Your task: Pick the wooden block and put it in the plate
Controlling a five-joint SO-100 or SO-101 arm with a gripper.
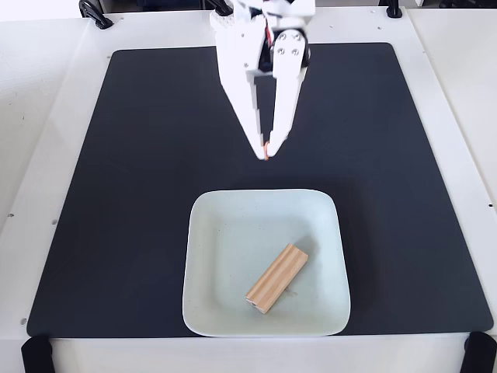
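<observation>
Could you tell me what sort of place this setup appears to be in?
Probably a hobbyist or lab tabletop test bench: a white table covered by a black mat, a small white 3D-printed-looking arm with its end effector closed, and a plate holding a wooden block.

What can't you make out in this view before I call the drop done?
- Arm above the gripper: cut off by the top edge of the fixed view.
- Underside of the wooden block: hidden against the plate.
- Any marking on the block's ends: too small to read.
</observation>
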